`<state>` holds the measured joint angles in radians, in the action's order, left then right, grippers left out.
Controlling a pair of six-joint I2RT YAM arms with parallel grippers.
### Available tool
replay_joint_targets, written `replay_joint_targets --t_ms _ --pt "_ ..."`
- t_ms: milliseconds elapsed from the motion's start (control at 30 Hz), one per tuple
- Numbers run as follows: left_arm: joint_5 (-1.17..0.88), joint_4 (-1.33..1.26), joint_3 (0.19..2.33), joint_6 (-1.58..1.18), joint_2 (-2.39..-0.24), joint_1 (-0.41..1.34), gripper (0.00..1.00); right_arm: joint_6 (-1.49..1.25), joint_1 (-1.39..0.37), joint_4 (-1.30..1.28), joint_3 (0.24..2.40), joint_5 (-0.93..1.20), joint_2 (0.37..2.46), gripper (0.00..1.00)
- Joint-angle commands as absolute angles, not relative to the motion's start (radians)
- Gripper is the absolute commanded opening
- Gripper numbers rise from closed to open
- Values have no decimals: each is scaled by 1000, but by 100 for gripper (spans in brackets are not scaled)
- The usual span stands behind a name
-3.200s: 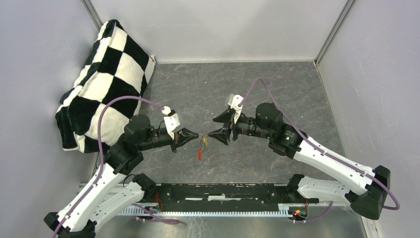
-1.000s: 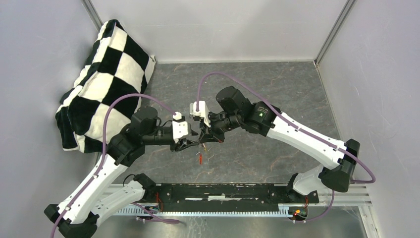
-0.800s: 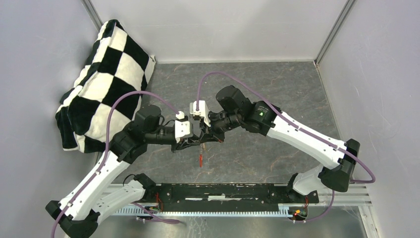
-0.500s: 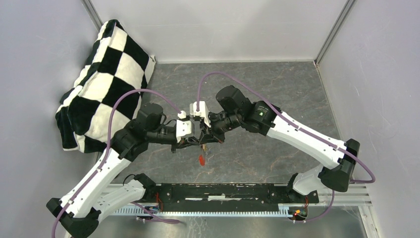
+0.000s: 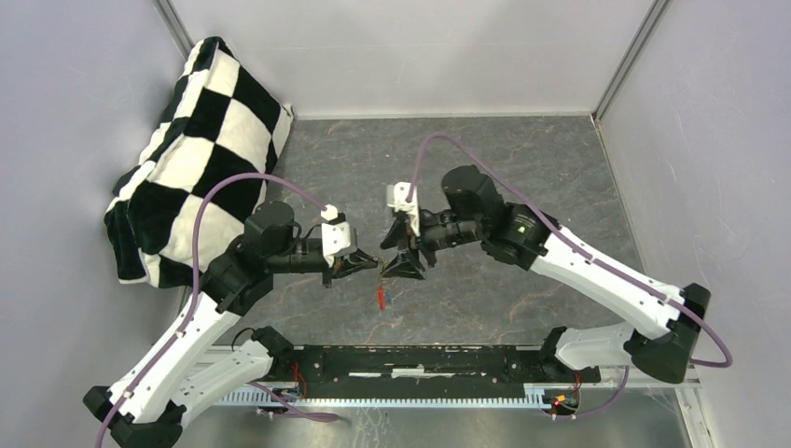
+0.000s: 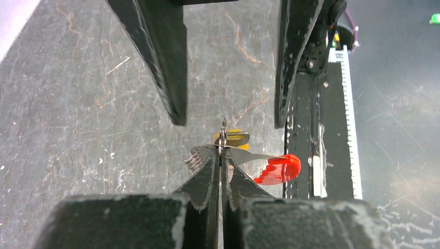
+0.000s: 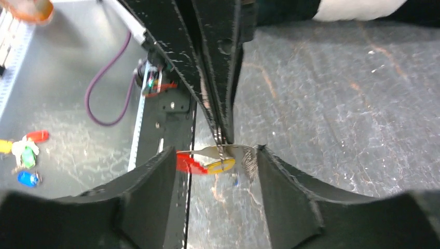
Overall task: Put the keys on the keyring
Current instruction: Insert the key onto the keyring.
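Keys (image 6: pixel 249 154) hang in a small bunch near the centre of the top view, above the dark marbled table (image 5: pixel 485 168) and between the tips of the two arms. The left gripper (image 6: pixel 222 155) is clenched on the bunch, its jaws pressed together on a thin metal sliver that stands edge-on at the bunch's middle. Whether that sliver is a key or a ring cannot be told. In the left wrist view, a yellow-capped key (image 6: pixel 232 138) sits just behind the pinch, and a grey toothed blade crosses in front of it. A key's head, a bright red piece, sticks out at the lower right of the bunch. The right gripper (image 7: pixel 214 151) is released. Its fingers (image 6: pixel 166 67) stand well apart on either side of the bunch and grasp nothing. The end of the grey blade lies just beside one of them, and contact cannot be judged. A black-and-white checked cushion (image 5: pixel 201 140) leans in the upper left of the top view. A few small coloured pieces (image 7: pixel 26 155) lie at the left edge of the right wrist view.
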<state>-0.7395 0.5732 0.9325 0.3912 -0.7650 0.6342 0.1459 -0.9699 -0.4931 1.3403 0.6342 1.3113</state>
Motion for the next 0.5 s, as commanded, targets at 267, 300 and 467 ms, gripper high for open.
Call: replay_joint_targets --t_ms 267,300,467 --pt "-676 189 885 78 -712 630 2 -143 -812 -17 1089 731 1088 75" --pt "-668 173 884 70 -713 630 2 -154 -810 -8 1074 728 1081 75" --pt "-666 125 889 4 -719 630 2 -190 -808 56 1044 719 1069 75"
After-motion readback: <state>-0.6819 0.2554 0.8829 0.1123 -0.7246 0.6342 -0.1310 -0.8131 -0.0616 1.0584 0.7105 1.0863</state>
